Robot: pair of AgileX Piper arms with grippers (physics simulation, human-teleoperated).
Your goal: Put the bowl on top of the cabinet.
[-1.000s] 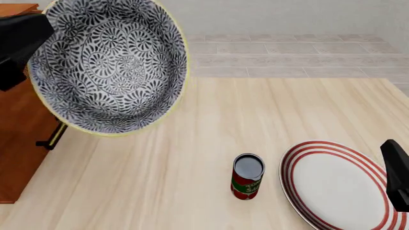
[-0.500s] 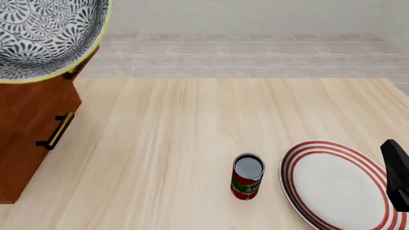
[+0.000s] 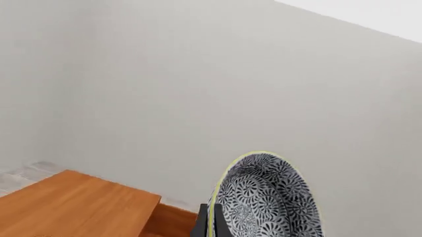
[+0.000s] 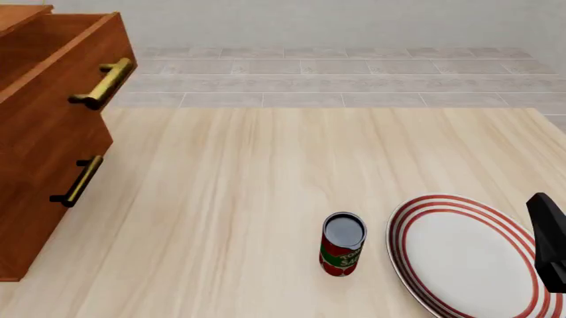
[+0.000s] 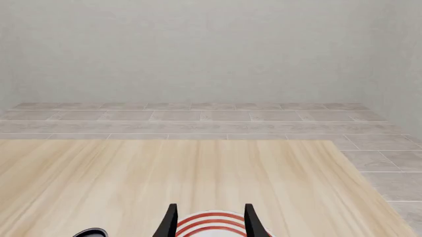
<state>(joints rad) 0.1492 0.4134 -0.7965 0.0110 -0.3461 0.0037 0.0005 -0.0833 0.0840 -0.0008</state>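
The small deep bowl with the grey-blue floral pattern and pale greenish rim hangs on edge in the left wrist view, its rim pinched by the left pincer, to the right of the flat top of the large reddish-brown wooden cabinet. In the front view the bowl is out of frame; only the cabinet's drawers show.

To do this step well, I judge the bowl should be levelled, brought squarely over the top, lowered until it touches, then released.

The right pincer waits with fingers apart above the red-striped white plate on the pale wooden counter.
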